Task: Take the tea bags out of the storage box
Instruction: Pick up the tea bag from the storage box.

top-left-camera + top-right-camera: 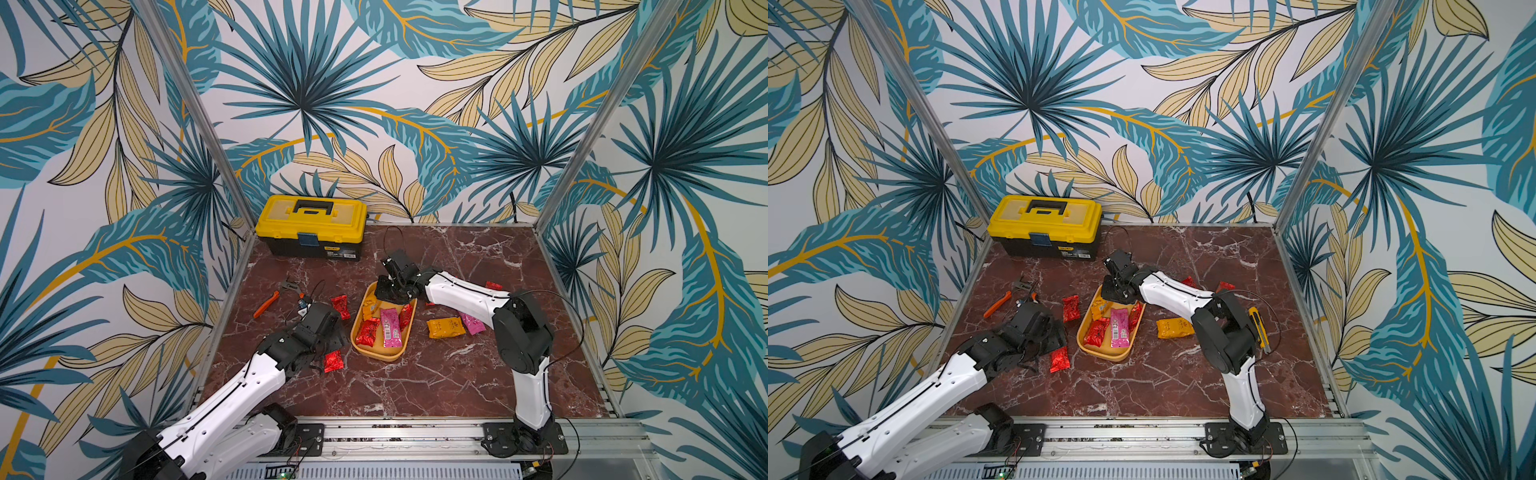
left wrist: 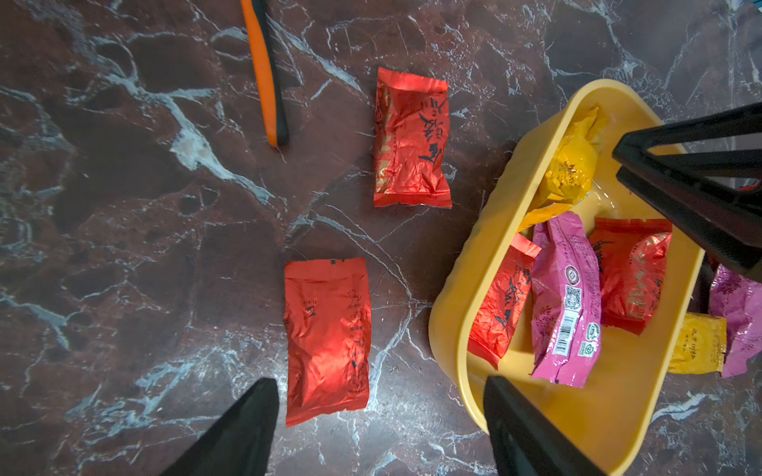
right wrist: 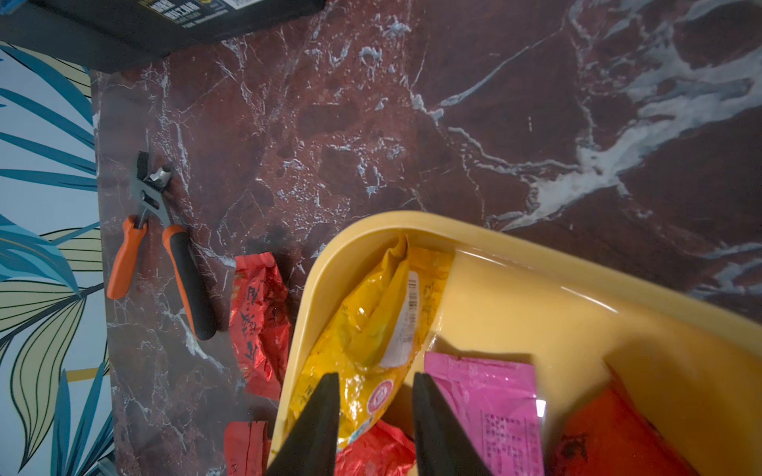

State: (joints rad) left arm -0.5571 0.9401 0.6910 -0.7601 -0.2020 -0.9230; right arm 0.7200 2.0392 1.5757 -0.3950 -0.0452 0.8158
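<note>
Right gripper: your right gripper (image 3: 375, 375) is down inside the storage box (image 3: 536, 259), at the end nearest the back wall. Its jaws are a narrow gap apart over a yellow tea bag (image 3: 371, 321). You cannot tell whether the fingertips touch the foil.
Inside the box: a pink tea bag (image 3: 486, 395) lies beside the yellow one, and red tea bags (image 1: 368, 330) lie on either side of the pink one.
Left gripper: your left gripper (image 2: 379, 381) hangs above the bench (image 2: 123, 206) just left of the box, with its jaws wide and nothing held.
Below the left gripper: the nearer red tea bag (image 2: 328, 338) lies flat on the bench close to the fingertips. The farther red tea bag (image 2: 412, 138) lies beyond it. Both are outside the box and clear of its wall.
Right of the box: a loose yellow tea bag (image 1: 445, 327) and a loose pink tea bag (image 1: 471, 324) lie side by side on the bench, the pink one partly hidden by your right arm. Another red sachet (image 1: 493, 285) shows behind that arm.
Tools: the orange-handled pliers (image 3: 181, 280) lie toward the left edge of the bench. The yellow-lidded toolbox (image 1: 311, 226) stands at the back-left corner. A yellow utility knife (image 1: 1260, 328) lies to the right, beyond your right arm.
</note>
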